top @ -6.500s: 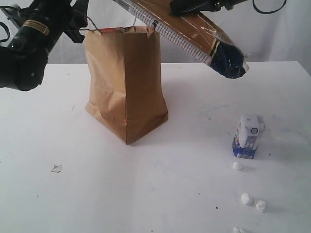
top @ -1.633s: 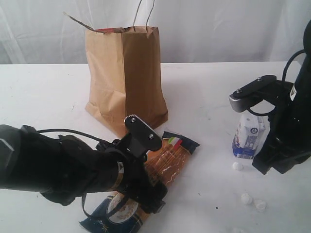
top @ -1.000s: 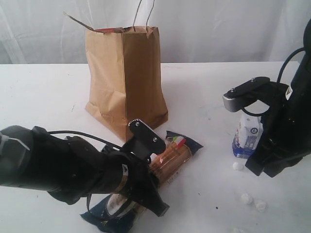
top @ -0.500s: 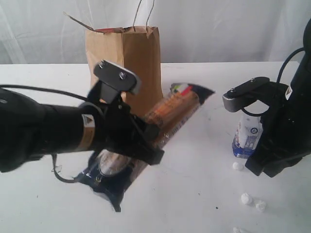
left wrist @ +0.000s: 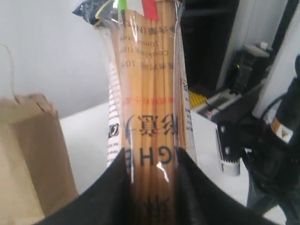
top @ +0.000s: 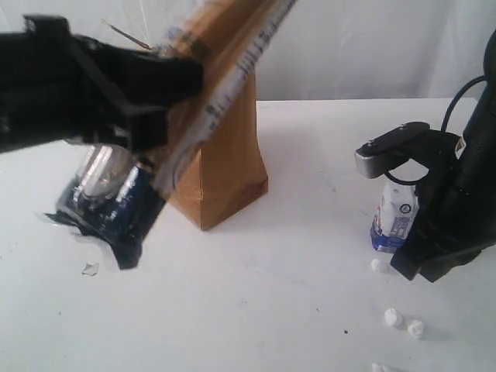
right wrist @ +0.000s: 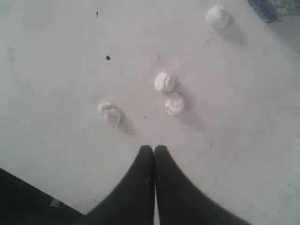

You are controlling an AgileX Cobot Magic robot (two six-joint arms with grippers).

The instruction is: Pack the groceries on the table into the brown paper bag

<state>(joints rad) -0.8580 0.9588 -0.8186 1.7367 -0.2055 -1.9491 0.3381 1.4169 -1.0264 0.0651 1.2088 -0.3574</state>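
1. Spaghetti first: the long spaghetti pack (top: 221, 85) is clamped in my left pincer (left wrist: 152, 164), a finger pressed on each long side, and it is clear of the bench (top: 271, 310).
2. It hangs at a slant. Its dark blue end is low over the left part of the bench, and its other end rises past the top of the exterior view.
3. The pack crosses in front of the upper rim of the brown paper bag (top: 225, 155). I cannot tell whether it touches that rim.
4. The bag stands upright, left of the bench's middle and toward the far edge, with its mouth open at the top.
5. My right pincer (right wrist: 153, 152) is pressed shut with nothing in it. It points down over the bench near the right edge.
6. The white-blue carton (top: 394, 221) stands upright just beside my right arm on the side toward the bag, partly hidden by it.
7. Four small white lumps (right wrist: 165, 82) lie scattered under my right pincer, toward the near right corner. Two of them nearly touch.
8. A wide bare stretch of bench runs from the bag's foot across to the carton and toward the near side.
9. A small clear scrap (top: 91, 269) lies on the left part of the bench, below the pack's low end.
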